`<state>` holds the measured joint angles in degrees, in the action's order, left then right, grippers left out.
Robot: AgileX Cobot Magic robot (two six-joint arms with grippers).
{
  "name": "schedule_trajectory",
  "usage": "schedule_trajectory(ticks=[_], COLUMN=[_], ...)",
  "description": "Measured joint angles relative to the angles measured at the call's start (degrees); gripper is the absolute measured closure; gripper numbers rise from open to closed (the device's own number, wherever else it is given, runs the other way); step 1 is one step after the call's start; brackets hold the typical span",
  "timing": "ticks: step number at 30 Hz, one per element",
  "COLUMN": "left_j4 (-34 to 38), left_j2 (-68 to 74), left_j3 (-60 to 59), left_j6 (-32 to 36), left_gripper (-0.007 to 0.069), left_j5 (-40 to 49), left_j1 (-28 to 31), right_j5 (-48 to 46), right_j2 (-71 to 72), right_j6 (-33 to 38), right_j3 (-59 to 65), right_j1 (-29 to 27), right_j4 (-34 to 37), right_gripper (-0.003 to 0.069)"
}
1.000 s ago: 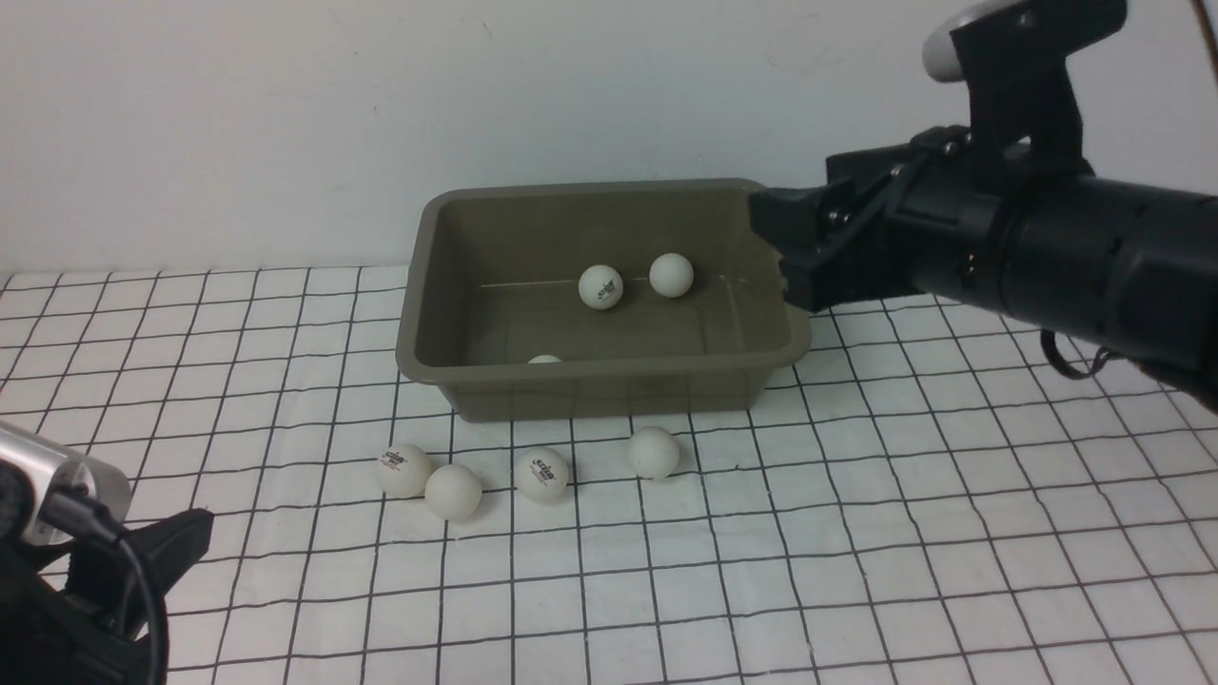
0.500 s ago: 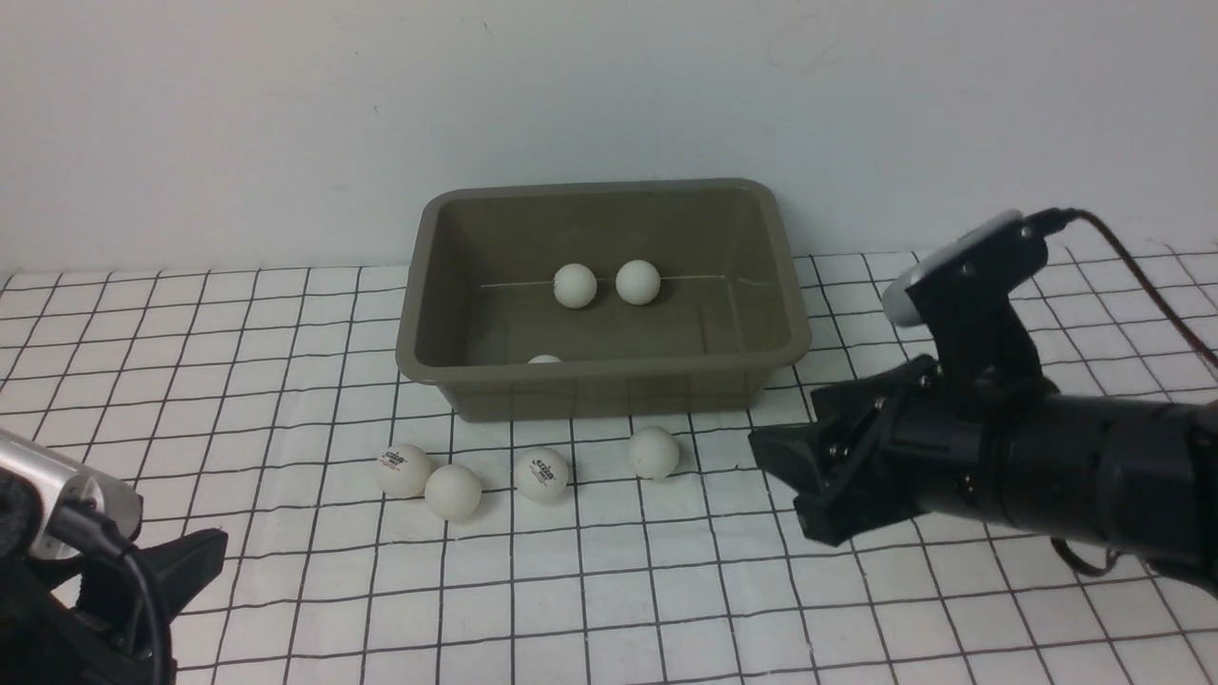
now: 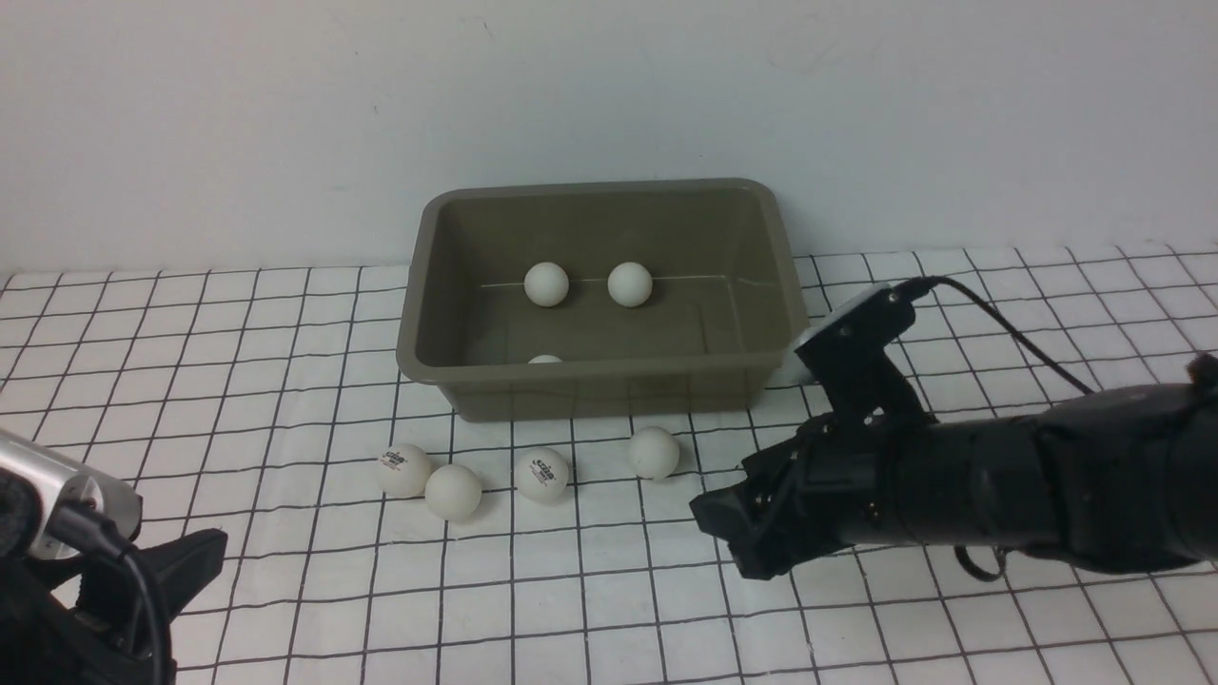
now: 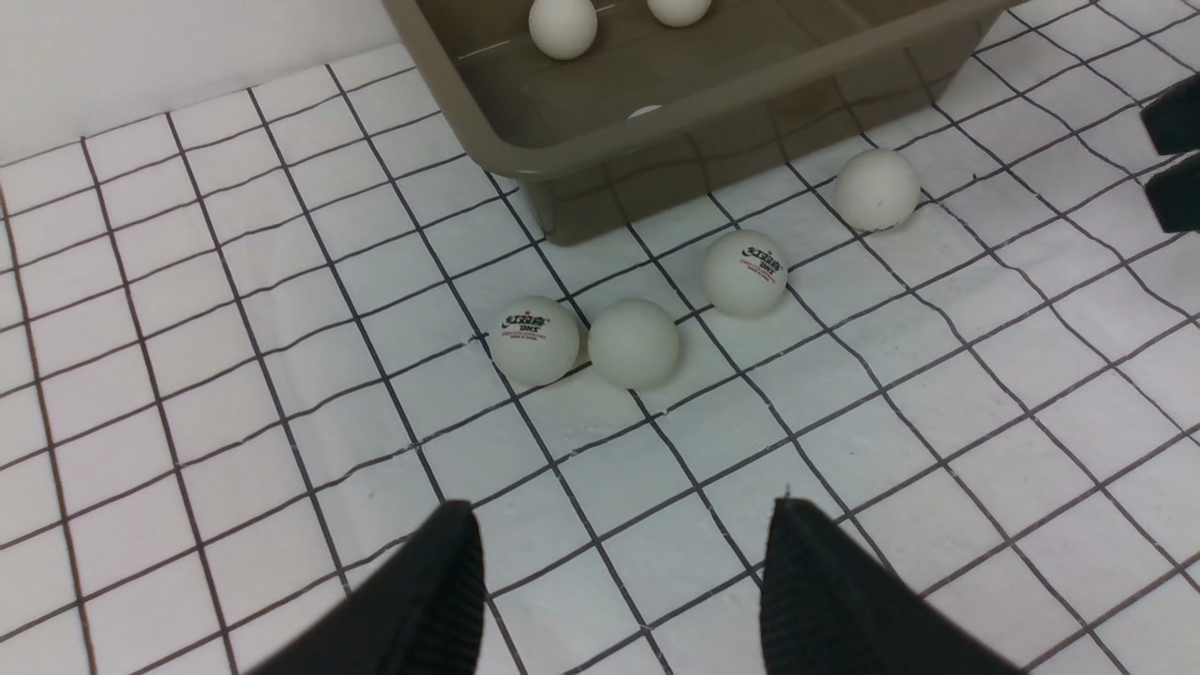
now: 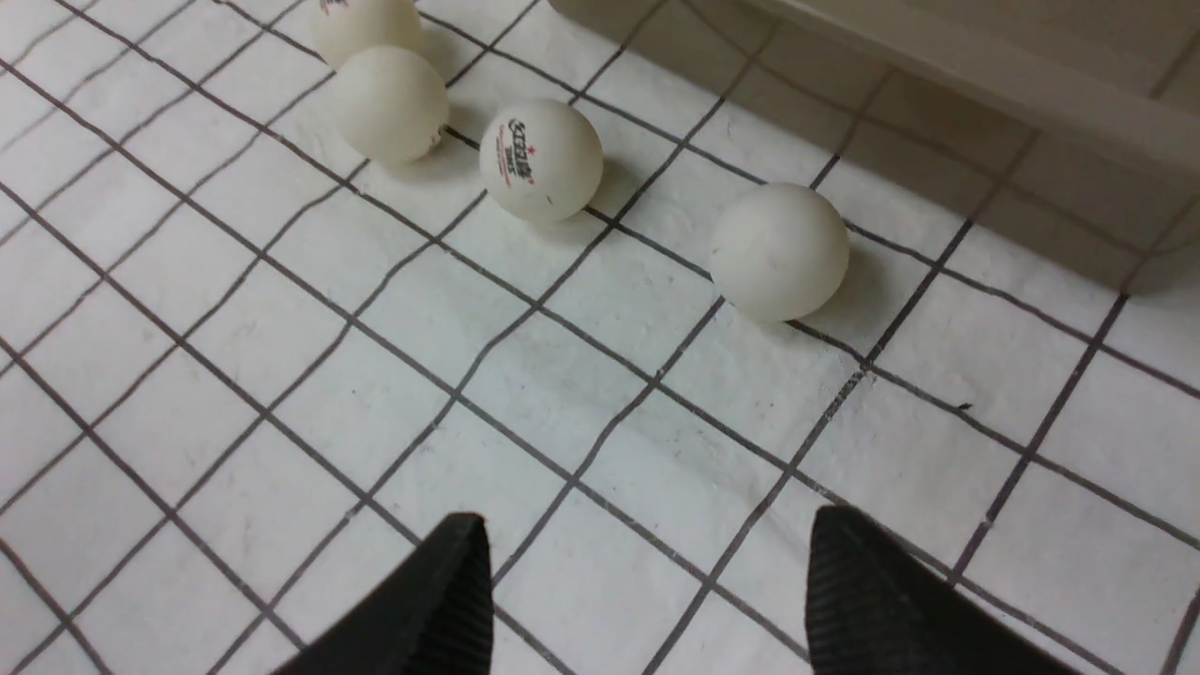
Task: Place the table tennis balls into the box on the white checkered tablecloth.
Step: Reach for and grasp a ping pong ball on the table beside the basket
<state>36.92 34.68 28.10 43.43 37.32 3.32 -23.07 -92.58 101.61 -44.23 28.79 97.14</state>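
On the white checkered tablecloth (image 3: 285, 400), the box (image 3: 609, 395) sits toward the back, close to the wall (image 3: 609, 95). There are three table tennis balls (image 3: 546, 283) in it. Two sit side by side by the far wall, and a half-hidden ball (image 3: 544, 360) is tucked behind the near wall so only its top peeks out.

Four more are out on the cloth in a loose row just in front of the box. The rightmost ball (image 3: 654, 452) is plain and a bit apart from the rest. Next comes a logo ball (image 3: 542, 474), then a plain one and another printed one right up against each other at the left end.

The right tool (image 3: 737, 533) hangs low over the cloth, near the rightmost ball and off to its right. Its jaws are spread wide with nothing between them. The left tool (image 4: 623, 530) is back at the near left corner, well apart from the balls, also gaping wide and empty.
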Motion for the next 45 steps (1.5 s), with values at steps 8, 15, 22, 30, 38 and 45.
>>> schedule_trajectory(ticks=[8, 15, 22, 30, 38, 45], left_j4=[0.0, 0.0, 0.0, 0.0, 0.0, 0.0], left_j2=[0.0, 0.0, 0.0, 0.0, 0.0, 0.0], left_j3=[0.03, 0.03, 0.07, 0.07, 0.07, 0.07], left_j6=[0.0, 0.0, 0.0, 0.0, 0.0, 0.0], left_gripper=[0.026, 0.026, 0.026, 0.026, 0.026, 0.026], left_j5=[0.0, 0.0, 0.0, 0.0, 0.0, 0.0], left_j1=[0.0, 0.0, 0.0, 0.0, 0.0, 0.0], right_j5=[-1.42, -1.75, -1.4, 1.32, 0.65, -0.67], right_j2=[-7.91, -12.77, -16.03, -16.65, -19.81, -22.18], right_j6=[0.25, 0.62, 1.76, 2.0, 2.54, 2.54], right_j3=[-6.2, -9.79, -13.02, -15.7, -17.47, -18.77], right_j1=[0.0, 0.0, 0.0, 0.0, 0.0, 0.0], right_j4=[1.93, 1.98, 1.98, 2.1, 2.1, 2.14], right_gripper=[0.0223, 0.0219, 0.0218, 0.0218, 0.0218, 0.0218])
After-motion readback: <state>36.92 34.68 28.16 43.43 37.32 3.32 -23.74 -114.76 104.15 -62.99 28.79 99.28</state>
